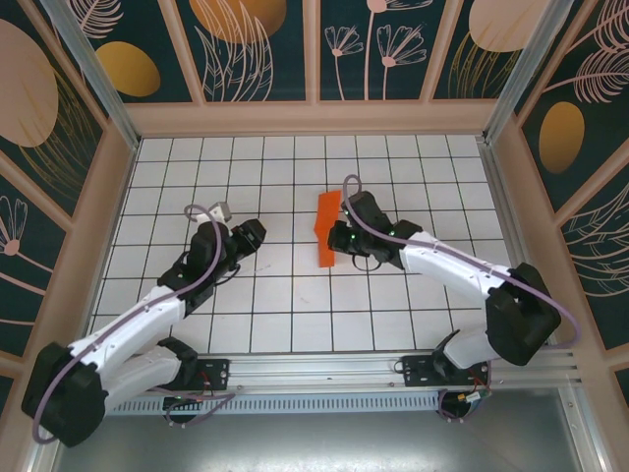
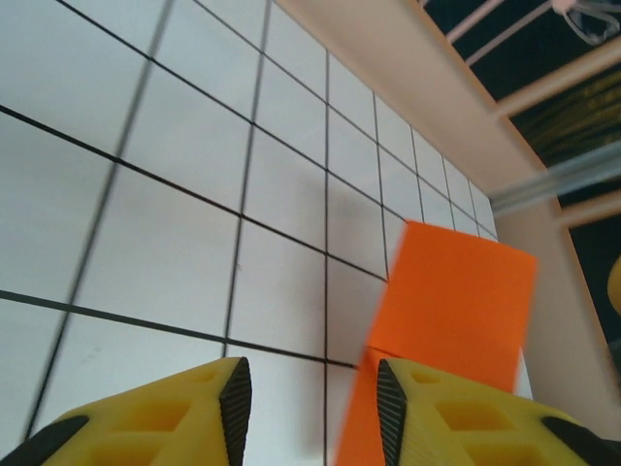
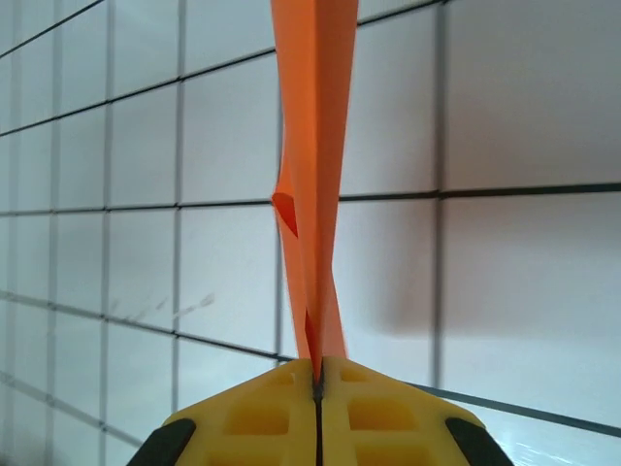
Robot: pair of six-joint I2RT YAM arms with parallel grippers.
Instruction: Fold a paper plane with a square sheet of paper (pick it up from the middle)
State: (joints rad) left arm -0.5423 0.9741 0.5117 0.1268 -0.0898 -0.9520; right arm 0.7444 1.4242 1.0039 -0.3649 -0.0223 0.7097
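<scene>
Right jaws are clamping the folded orange paper (image 3: 312, 194) by its near edge; left jaws are hanging half-open, empty, paper just beyond. I'm guessing it's risking slipping or unfolding.

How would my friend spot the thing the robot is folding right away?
Look at the white table with black grid lines and go to its middle. There the right hand pinches the folded orange paper, a narrow strip. It is the one bright orange thing on the table, among white tiles and black-and-white arms.
</scene>
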